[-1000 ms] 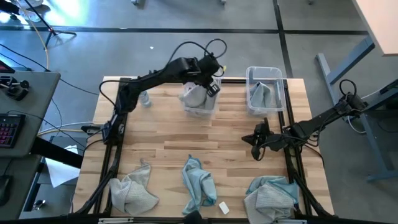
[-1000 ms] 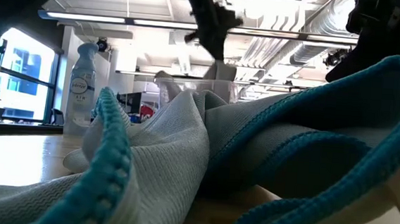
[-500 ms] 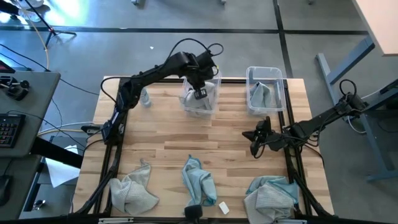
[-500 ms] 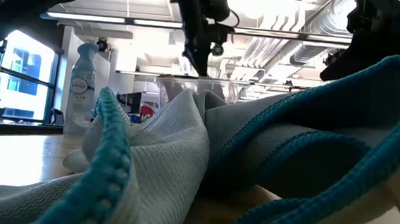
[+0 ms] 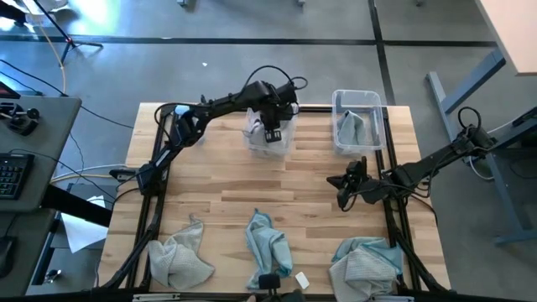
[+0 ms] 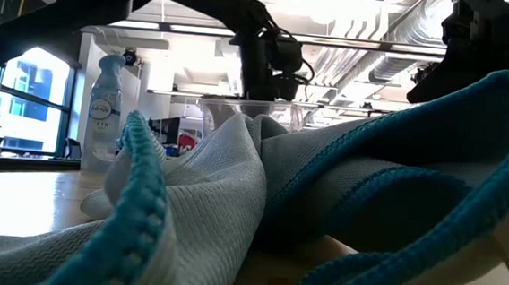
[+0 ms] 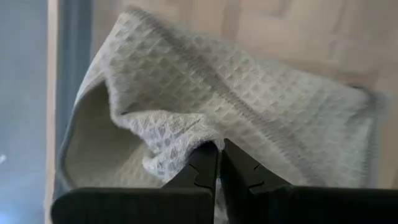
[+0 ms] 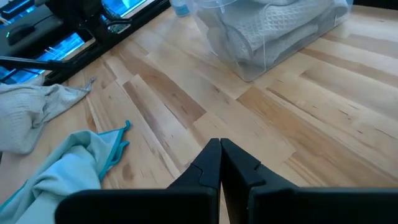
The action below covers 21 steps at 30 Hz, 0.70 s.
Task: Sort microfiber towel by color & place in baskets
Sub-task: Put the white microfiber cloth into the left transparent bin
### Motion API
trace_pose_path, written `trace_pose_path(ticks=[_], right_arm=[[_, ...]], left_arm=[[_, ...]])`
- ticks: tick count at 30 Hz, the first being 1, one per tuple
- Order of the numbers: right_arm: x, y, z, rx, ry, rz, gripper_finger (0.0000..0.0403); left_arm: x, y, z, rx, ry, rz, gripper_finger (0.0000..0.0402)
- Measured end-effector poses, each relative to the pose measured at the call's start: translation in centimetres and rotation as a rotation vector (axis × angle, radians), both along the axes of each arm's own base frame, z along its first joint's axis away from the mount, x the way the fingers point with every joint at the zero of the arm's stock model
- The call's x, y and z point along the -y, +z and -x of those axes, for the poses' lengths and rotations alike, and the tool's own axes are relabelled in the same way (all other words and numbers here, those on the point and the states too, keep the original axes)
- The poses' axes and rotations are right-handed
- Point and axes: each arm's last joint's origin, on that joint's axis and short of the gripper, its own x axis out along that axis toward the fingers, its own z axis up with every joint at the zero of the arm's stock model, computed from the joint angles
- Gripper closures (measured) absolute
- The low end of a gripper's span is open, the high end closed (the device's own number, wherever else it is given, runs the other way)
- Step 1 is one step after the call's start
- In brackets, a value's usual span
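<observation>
The left basket [image 5: 270,134] stands at the table's far edge and holds a pale grey towel [image 7: 249,93]. My left gripper [image 5: 270,132] reaches down into it, shut on that towel [image 7: 219,155]. The right basket [image 5: 359,122] holds a blue-teal towel [image 5: 354,127]. My right gripper [image 5: 344,190] hovers shut over bare wood near the right edge [image 8: 220,155]. Along the near edge lie a grey towel [image 5: 178,257], a teal towel [image 5: 268,243] and a teal-and-grey heap [image 5: 366,265]. My left gripper pinches a raised fold of the grey towel [image 7: 186,140] between its two fingertips, coming from above and pointing down into the basket. The rest of the towel lies spread and slack on the basket's floor [image 7: 298,118].
A small bottle [image 5: 195,132] stands left of the left basket. A small white block [image 5: 300,279] lies by the teal towel at the near edge. The teal towel fills the front of the low view [image 6: 341,193]. Bare wood lies across the table's middle [image 5: 268,184].
My left gripper has come down from above the left basket's rim into the basket, staying shut. The grey towel, which hung below it over the basket, now lies inside on the basket's floor.
</observation>
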Motion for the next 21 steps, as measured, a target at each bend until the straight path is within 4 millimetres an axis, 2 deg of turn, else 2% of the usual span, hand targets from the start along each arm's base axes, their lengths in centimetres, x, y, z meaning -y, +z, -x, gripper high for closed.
trace_pose_path(ticks=[5,13,21], right_arm=[[0.0,0.0,0.0,0.003,-0.003,-0.014,0.0403],[0.0,-0.1,0.0,-0.008,0.012,-0.014,0.0403],[0.0,-0.1,0.1,-0.006,-0.001,-0.038,0.0403]], left_arm=[[0.0,0.0,-0.6,0.051,0.012,-0.017,0.0377],[0.0,1.7,-0.1,0.084,0.062,-0.040,0.0314],[1.8,7.3,1.6,0.182,0.125,-0.115,0.0294]])
